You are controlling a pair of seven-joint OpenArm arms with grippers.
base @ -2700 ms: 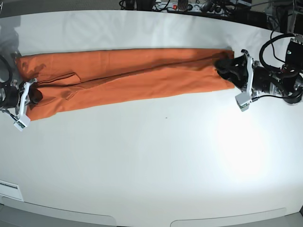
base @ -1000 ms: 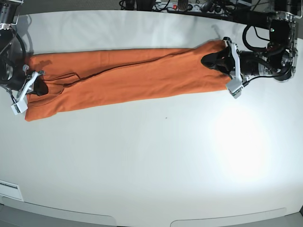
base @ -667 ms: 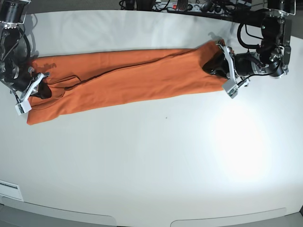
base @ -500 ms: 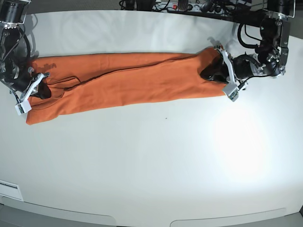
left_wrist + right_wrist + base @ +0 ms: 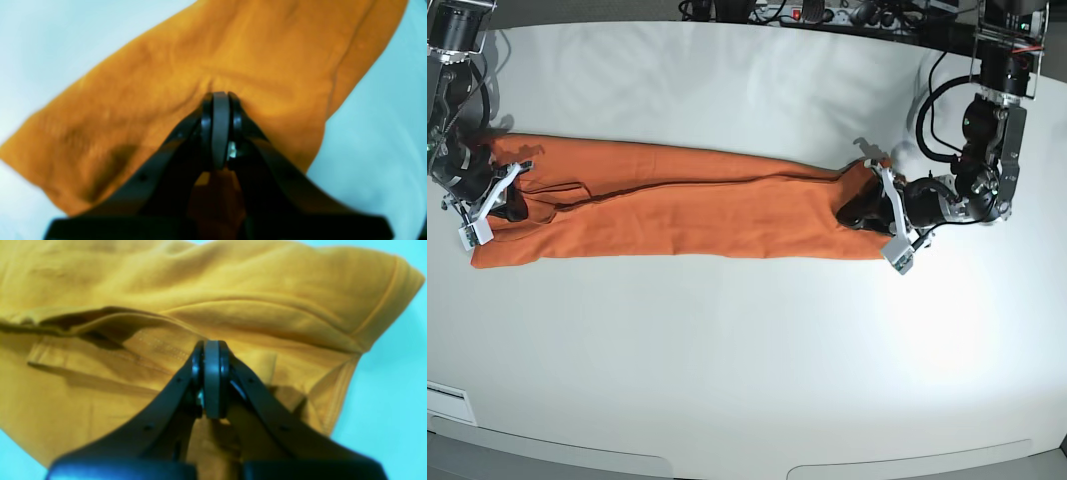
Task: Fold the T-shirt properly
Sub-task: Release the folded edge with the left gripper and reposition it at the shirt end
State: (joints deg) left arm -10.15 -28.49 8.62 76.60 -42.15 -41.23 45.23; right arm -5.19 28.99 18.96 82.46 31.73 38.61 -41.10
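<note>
Base view first: I have the T-shirt [image 5: 677, 205] lying as a long, narrow orange band across the white table [image 5: 747, 350], running from the far left of the view to just right of centre. My right gripper [image 5: 499, 196] sits on the band's left end, and my left gripper [image 5: 874, 206] sits on its right end, where the cloth bunches up a little against the fingers.

From the left wrist camera I see the left gripper [image 5: 220, 100] with its jaws pressed together, a fold of T-shirt [image 5: 166, 83] pinched at the tips; creases fan out from that point. The shirt's edge runs diagonally, with bare table [image 5: 383, 116] on either side of it.

From the right wrist camera the right gripper [image 5: 211, 346] is likewise clamped tight on the T-shirt [image 5: 250, 300]. Here I can see layered cloth: a folded flap with a stitched hem just left of the fingertips, casting a dark shadow beneath it, and a seamed edge curving down on the right, next to the table [image 5: 393, 390]
</note>
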